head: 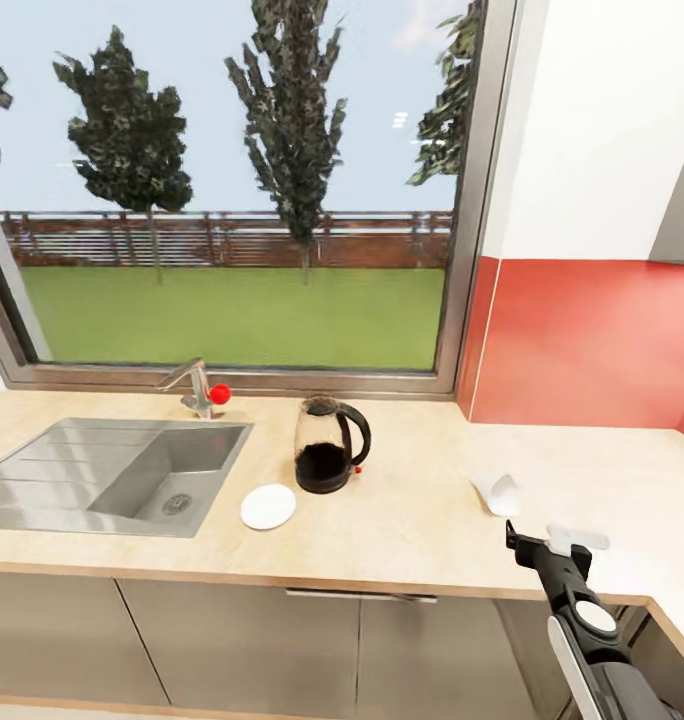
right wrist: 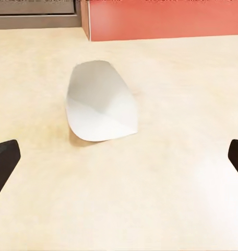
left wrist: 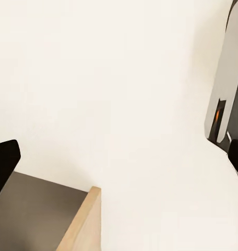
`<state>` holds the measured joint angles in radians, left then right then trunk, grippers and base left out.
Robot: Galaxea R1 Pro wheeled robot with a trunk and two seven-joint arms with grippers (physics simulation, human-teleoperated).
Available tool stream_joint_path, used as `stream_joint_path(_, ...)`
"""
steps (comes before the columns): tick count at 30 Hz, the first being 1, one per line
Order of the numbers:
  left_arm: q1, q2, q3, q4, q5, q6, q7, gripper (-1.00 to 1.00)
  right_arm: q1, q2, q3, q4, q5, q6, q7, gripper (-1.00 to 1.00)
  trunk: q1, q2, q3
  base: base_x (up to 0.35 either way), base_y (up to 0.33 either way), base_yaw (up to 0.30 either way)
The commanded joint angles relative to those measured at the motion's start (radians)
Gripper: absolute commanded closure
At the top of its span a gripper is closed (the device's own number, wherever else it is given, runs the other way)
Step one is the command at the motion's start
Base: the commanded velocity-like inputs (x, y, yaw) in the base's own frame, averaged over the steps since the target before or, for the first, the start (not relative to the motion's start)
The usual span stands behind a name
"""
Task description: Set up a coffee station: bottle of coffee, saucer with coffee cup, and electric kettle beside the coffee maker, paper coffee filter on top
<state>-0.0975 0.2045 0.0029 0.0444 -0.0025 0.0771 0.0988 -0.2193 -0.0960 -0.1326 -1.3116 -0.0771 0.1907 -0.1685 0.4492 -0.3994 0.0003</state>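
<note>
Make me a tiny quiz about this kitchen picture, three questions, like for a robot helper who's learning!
1. True or false: the small round flat white saucer touches the rounded clear glass kettle with the black loop handle.
2. What lies on the light tan speckled countertop just ahead of the right gripper? A) a spoon B) a thin white paper cone filter C) a mug
3. Fill in: the steel sink lies to the saucer's ____.

Key: 1 false, they stand apart. 2 B; the jaws are open around nothing. 3 left.

The paper coffee filter (right wrist: 99, 103) lies on the kitchen countertop (right wrist: 166, 183), ahead of the right gripper's (right wrist: 119, 157) wide-spread fingertips (right wrist: 4, 159).
</note>
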Motion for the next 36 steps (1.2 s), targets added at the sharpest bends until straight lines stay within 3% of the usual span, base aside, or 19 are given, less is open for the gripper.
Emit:
stream_joint_path(1,0.000,0.000,0.000,0.002,0.000,0.001,0.002,-1.00,0.000,-0.001,0.001,-0.001,-0.008,0.004,-0.005,-1.00,0.001,-0.001,0.000,0.245,-0.171,0.000)
stream_joint_path(7,0.001,0.000,0.000,0.002,0.000,0.001,0.002,-1.00,-0.008,-0.018,0.001,-0.004,-0.007,0.004,-0.006,-1.00,0.001,-0.001,0.000,0.130,-0.084,0.000)
stream_joint_path(11,0.002,0.000,0.000,0.002,0.001,0.001,0.002,-1.00,-0.081,-0.024,0.001,0.008,-0.005,0.006,-0.006,-1.00,0.001,-0.001,0.000,0.013,-0.007,0.000)
stream_joint_path(15,0.003,-0.001,0.000,0.002,0.001,0.001,0.002,-1.00,-0.110,-0.025,0.002,0.021,-0.007,0.007,-0.006,-1.00,0.001,-0.001,0.000,0.001,-0.001,0.000)
stream_joint_path(36,0.014,-0.001,0.000,0.002,0.001,0.001,0.002,-1.00,-0.117,-0.025,0.007,0.121,-0.009,0.004,-0.005,-1.00,0.001,-0.001,0.000,0.000,0.000,0.000)
